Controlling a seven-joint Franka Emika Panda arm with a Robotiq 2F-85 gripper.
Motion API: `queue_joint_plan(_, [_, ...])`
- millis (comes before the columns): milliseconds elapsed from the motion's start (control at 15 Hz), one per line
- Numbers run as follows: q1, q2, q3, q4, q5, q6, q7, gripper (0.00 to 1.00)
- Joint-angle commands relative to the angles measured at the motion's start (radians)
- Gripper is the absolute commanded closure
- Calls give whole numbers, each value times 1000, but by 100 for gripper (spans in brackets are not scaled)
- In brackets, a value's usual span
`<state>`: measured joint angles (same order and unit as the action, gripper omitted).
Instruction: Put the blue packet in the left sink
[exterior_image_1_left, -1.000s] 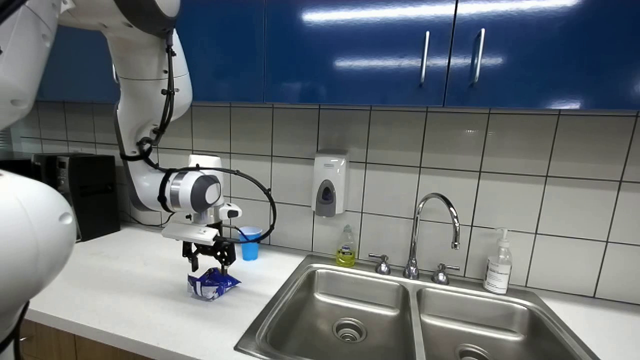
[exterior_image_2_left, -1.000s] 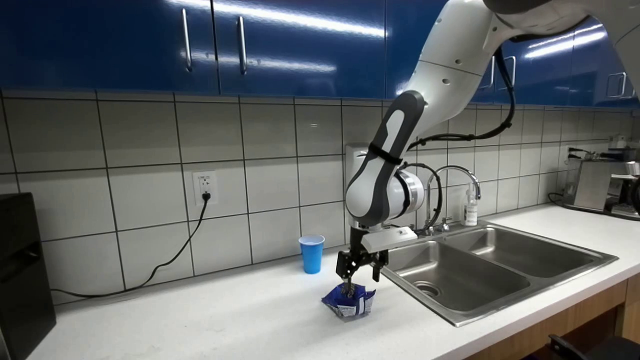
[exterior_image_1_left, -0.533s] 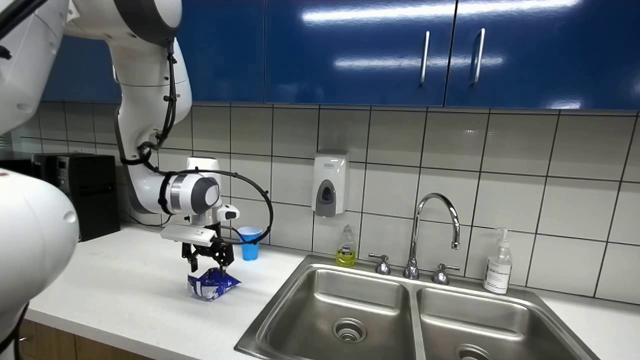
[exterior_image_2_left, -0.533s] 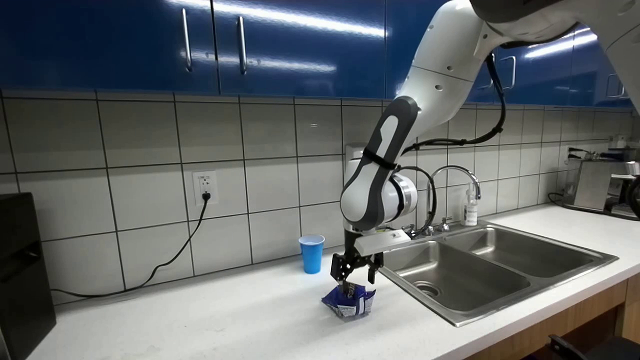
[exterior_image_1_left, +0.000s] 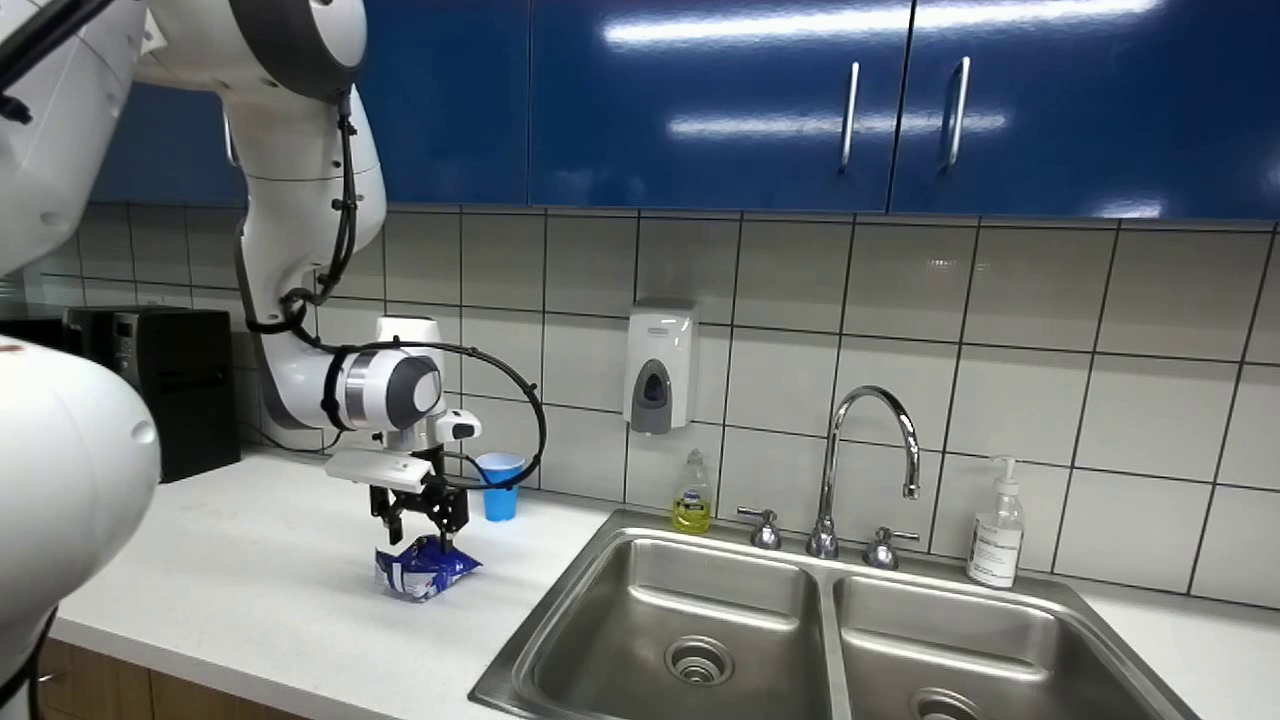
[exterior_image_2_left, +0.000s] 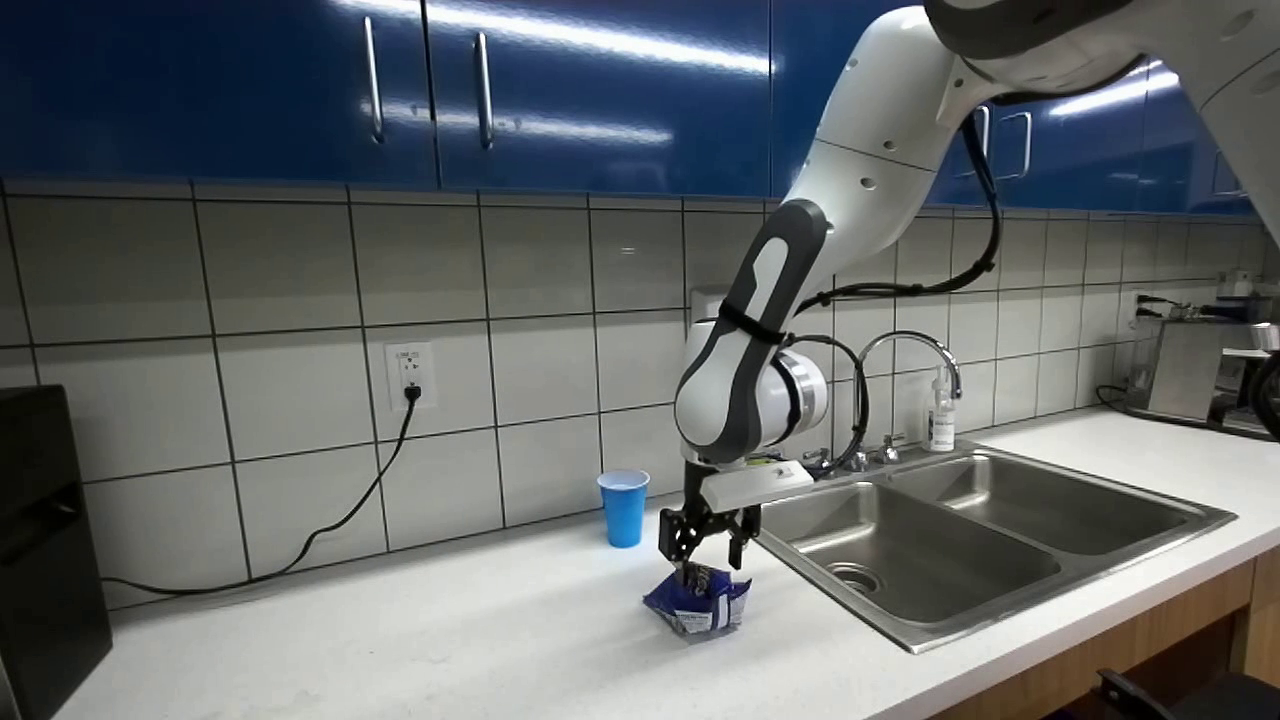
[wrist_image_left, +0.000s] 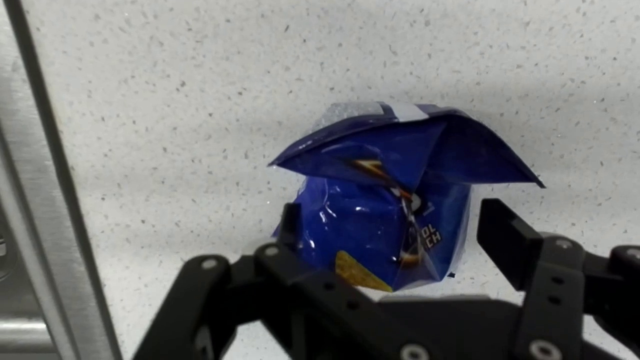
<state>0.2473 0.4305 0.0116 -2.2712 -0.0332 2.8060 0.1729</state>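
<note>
The blue packet (exterior_image_1_left: 427, 572) is a crumpled foil bag lying on the white counter left of the sink. It shows in both exterior views (exterior_image_2_left: 700, 606) and fills the middle of the wrist view (wrist_image_left: 360, 215). My gripper (exterior_image_1_left: 421, 535) points down right over it, also in an exterior view (exterior_image_2_left: 711, 570). In the wrist view my gripper (wrist_image_left: 392, 232) is open, with fingers on either side of the packet. The left finger overlaps the packet's edge; a gap shows at the right finger. The left sink (exterior_image_1_left: 610, 665) is a steel basin with a round drain, also in an exterior view (exterior_image_2_left: 960, 560).
A light-blue cup (exterior_image_1_left: 499, 497) stands behind the gripper near the wall. The sink's raised rim (wrist_image_left: 55, 210) runs along the left of the wrist view. A faucet (exterior_image_1_left: 830, 480), a yellow soap bottle (exterior_image_1_left: 692, 497) and a pump bottle (exterior_image_1_left: 996, 535) stand behind the basins.
My gripper has shifted slightly left and down in an exterior view, and its fingers look slightly closer together. The packet has not visibly moved.
</note>
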Motion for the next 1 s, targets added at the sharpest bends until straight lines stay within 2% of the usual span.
queue_joint_plan(0, [16, 13, -18, 28, -26, -15, 44, 43])
queue_joint_plan(467, [15, 29, -23, 49, -22, -24, 49, 96])
queue_joint_plan(533, [16, 30, -24, 51, -21, -26, 51, 100])
queue_joint_plan(933, [15, 37, -29, 54, -22, -26, 56, 100])
